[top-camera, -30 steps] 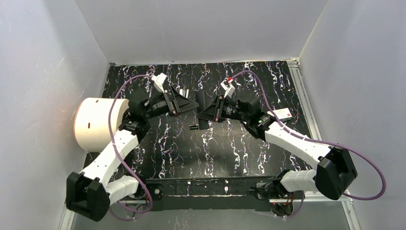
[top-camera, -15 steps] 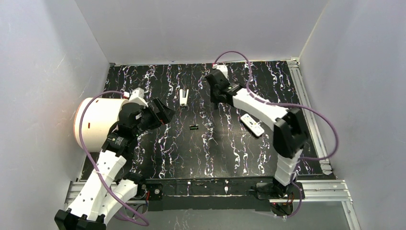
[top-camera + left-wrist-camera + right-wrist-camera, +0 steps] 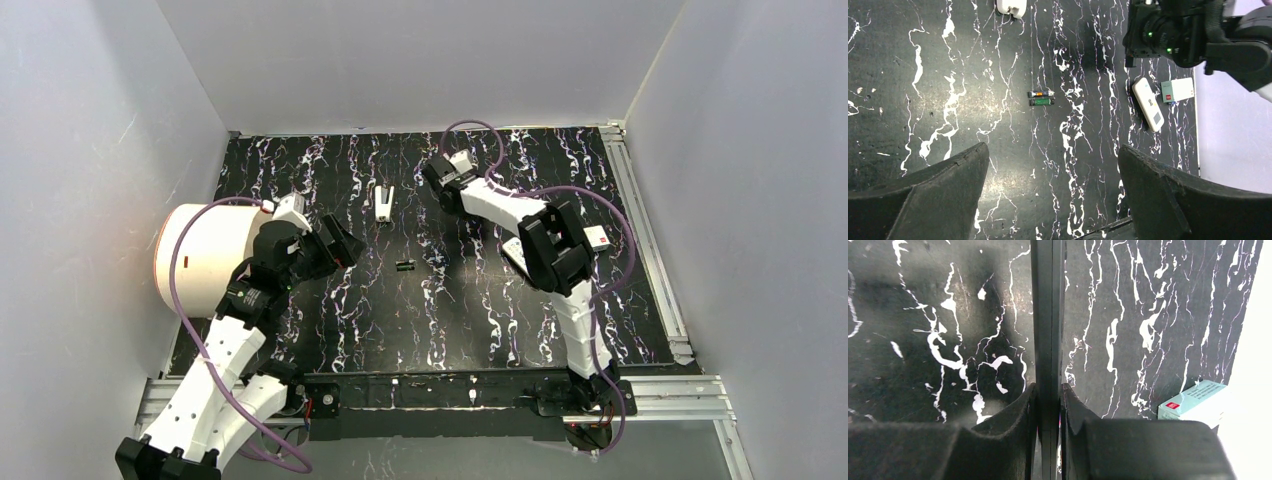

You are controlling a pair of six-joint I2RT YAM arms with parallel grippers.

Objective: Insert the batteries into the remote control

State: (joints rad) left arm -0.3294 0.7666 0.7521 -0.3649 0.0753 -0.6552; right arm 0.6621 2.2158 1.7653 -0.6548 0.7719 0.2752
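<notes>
Two batteries [image 3: 404, 266] lie side by side mid-table: one blue-and-orange [image 3: 1041, 93], one green [image 3: 1042, 101]. My right gripper [image 3: 1048, 387] is shut on a long thin black remote control [image 3: 1047, 315], seen edge-on and pointing away over the table. In the top view this gripper [image 3: 443, 190] hovers at the back centre. My left gripper [image 3: 1050, 147] is open and holds nothing. It hangs above the table to the left of the batteries [image 3: 340, 245].
A white remote-like device [image 3: 1148, 103] lies right of the batteries, partly under the right arm [image 3: 527, 255]. A teal box [image 3: 597, 238] sits beside it. A small white piece [image 3: 384, 200] lies at the back. A large white cylinder [image 3: 200, 255] stands at the left edge.
A second ago both grippers met at the black remote mid-table. The left has pulled back to the left, open. The right carried the remote toward the back, then folded its elbow inward.
</notes>
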